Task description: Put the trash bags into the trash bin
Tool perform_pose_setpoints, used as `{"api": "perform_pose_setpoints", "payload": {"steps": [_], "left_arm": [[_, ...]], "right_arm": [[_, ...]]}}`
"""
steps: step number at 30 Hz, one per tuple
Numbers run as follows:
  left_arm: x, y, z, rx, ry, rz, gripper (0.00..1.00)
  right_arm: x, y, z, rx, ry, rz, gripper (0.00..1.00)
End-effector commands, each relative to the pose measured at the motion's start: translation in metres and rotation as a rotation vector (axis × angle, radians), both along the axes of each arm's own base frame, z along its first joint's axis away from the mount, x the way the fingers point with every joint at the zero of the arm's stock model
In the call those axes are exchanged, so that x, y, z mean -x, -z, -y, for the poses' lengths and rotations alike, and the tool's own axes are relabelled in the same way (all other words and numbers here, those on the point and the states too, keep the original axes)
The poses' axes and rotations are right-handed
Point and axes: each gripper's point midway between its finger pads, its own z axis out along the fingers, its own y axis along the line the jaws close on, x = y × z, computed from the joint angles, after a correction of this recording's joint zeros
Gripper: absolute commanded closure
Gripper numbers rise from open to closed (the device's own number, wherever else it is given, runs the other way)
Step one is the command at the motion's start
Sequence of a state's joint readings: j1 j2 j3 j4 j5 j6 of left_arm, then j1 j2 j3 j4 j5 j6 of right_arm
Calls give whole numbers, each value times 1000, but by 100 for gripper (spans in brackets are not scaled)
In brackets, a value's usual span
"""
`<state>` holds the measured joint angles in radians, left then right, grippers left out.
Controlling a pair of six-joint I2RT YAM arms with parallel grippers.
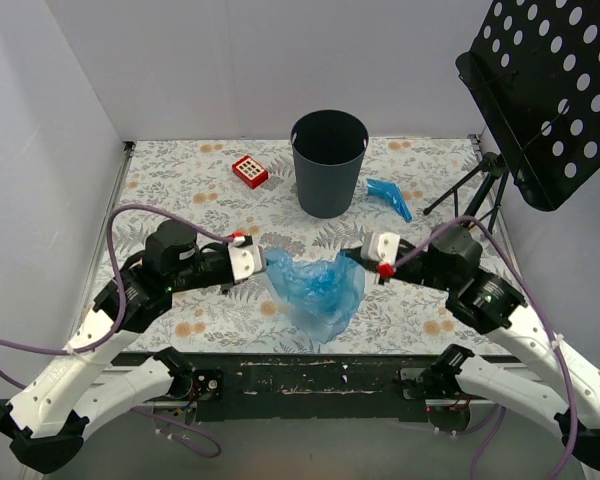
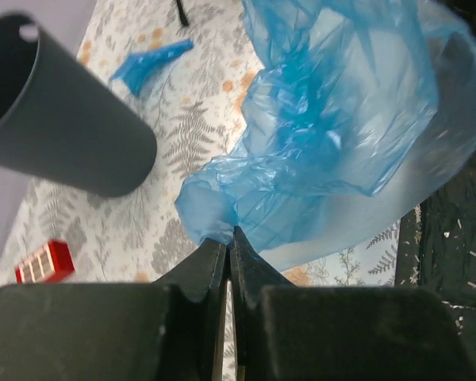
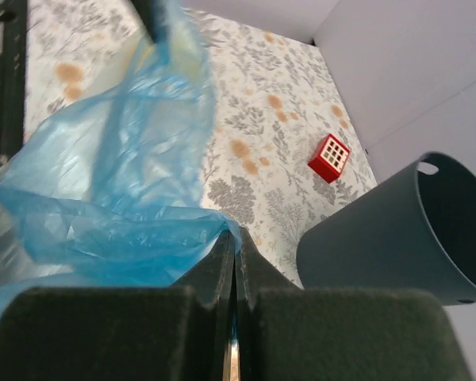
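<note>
**Ana:** Both arms reach in from the near edge. What are they gripping?

**Ben:** The left gripper [image 1: 263, 262] and the right gripper [image 1: 363, 258] each clench one edge of the spread blue bag [image 1: 315, 285]. It stretches between them at the front of the table, well short of the bin [image 1: 329, 190].

**Ana:** Anything in the bin?

**Ben:** It stands upright at the back, and no blue shows inside from above.

**Ana:** So progress?

**Ben:** Early, by the look of it. This bag has yet to go in, and the small folded bag [image 1: 390, 197] lies untouched just right of the bin.
</note>
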<state>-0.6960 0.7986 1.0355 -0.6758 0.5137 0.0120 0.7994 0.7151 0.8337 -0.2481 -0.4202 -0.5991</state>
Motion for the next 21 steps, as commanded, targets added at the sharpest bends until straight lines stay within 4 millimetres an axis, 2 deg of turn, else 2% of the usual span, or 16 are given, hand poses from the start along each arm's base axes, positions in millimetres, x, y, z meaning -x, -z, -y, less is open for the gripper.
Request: {"api": "perform_pose_setpoints", "payload": {"steps": [1, 4, 7, 9, 12, 14, 15, 16, 17, 19, 20, 21], "left_arm": [[-36, 26, -25, -1, -411, -234, 100], [-62, 54, -62, -105, -694, -292, 100], [-76, 66, -89, -100, -854, -397, 100], [-88, 71, -114, -49, -996, -485, 100], [-99, 86, -149, 13, -1157, -689, 100], [-114, 81, -156, 72, -1176, -778, 100], [-129, 65, -155, 118, -1159, -782, 100], [-148, 45, -153, 163, -1143, -758, 100], [-171, 14, -150, 220, -1124, -707, 100], [-216, -55, -148, 330, -1100, -564, 100], [-238, -88, -150, 380, -1095, -489, 100], [-254, -139, -151, 458, -1076, -375, 100]], "right_arm": [[-60, -25, -13, -111, 291, -201, 99], [-105, -30, -20, -147, 427, -315, 99], [-149, -7, -23, -106, 578, -448, 99], [-170, 7, -37, -63, 595, -528, 99], [-199, 20, -68, 2, 560, -576, 99], [-229, 18, -83, 11, 563, -533, 99], [-249, 10, -89, 3, 572, -486, 99], [-275, -7, -97, -23, 588, -434, 99], [-303, -19, -101, -45, 615, -400, 99], [-351, -102, -109, -207, 637, -240, 99], [-364, -148, -107, -310, 641, -116, 99], [-368, -197, -100, -413, 657, 43, 99]]}}
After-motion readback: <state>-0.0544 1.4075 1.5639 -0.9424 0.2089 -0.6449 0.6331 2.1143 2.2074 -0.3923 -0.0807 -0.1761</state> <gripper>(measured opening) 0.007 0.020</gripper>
